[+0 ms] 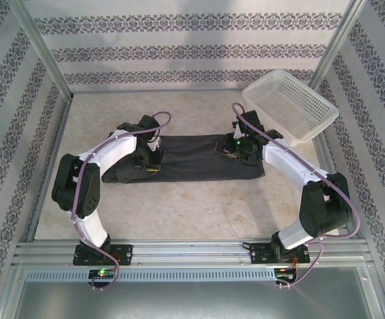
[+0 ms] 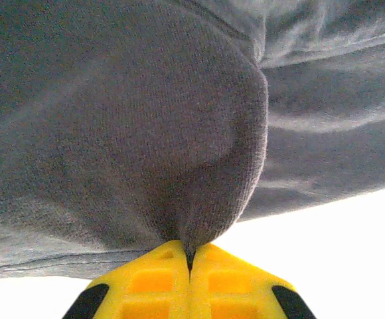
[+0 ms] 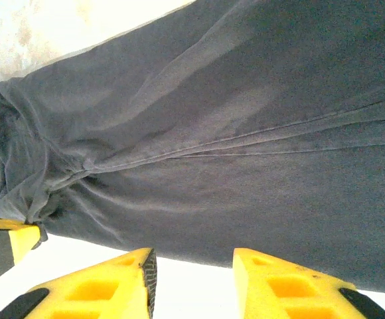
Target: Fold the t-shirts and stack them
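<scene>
**Left claw (image 2: 190,254) pinched on t-shirt (image 1: 192,159), right claw (image 3: 191,266) apart at the hem**

Dark charcoal t-shirt lies mid-desk as a long flat band running 9 to 3 o'clock, on the pale desk (image 1: 179,206). One shirt visible, folded lengthwise, slightly rumpled toward the 9 o'clock end.

Left claw (image 1: 151,159) sits low on the band's 9 o'clock half. Wrist view: the yellow fingers (image 2: 153,282) are pressed tight together with a bunched lump of grey cloth (image 2: 146,119) caught at the tips — gripping the shirt.

Right claw (image 1: 234,151) sits on the 3 o'clock half, near the band's far edge. Wrist view: the yellow fingers (image 3: 106,286) stand moderately apart, bare desk showing in the gap, nothing between them. The shirt's edge (image 3: 245,166) passes just past the tips — can't tell whether they touch it.

White mesh basket (image 1: 292,106) at 2 o'clock, tilted up against the corner of the enclosure, well apart from the shirt's middle and near the right arm.
</scene>
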